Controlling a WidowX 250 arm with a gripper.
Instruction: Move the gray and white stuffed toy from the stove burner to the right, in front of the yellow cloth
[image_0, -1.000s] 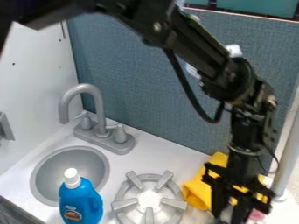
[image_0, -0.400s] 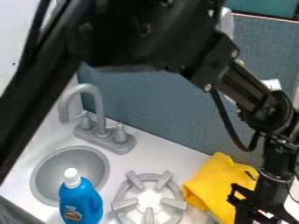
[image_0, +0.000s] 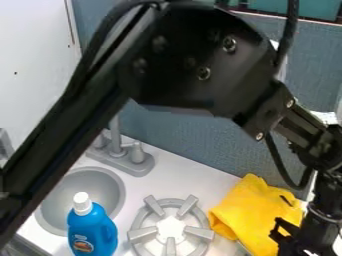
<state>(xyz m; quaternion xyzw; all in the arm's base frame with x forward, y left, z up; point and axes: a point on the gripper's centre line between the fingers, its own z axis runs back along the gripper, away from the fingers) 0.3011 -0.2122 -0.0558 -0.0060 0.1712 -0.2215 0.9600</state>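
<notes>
The black gripper hangs at the lower right corner, partly cut off by the bottom edge, so its tips are hidden. Just left of it lies a yellow cloth, crumpled on the white counter beside the burner. A blue bottle with a white cap stands upright at the lower left, in front of the sink and well away from the gripper.
The grey stove burner sits between bottle and cloth. A round grey sink and faucet base are on the left, partly behind the arm. A blue-grey panel rises along the counter's back.
The gripper has moved right, away from in front of the yellow cloth, uncovering more of it. The upper arm has swung in across the view and now covers much of the faucet.
</notes>
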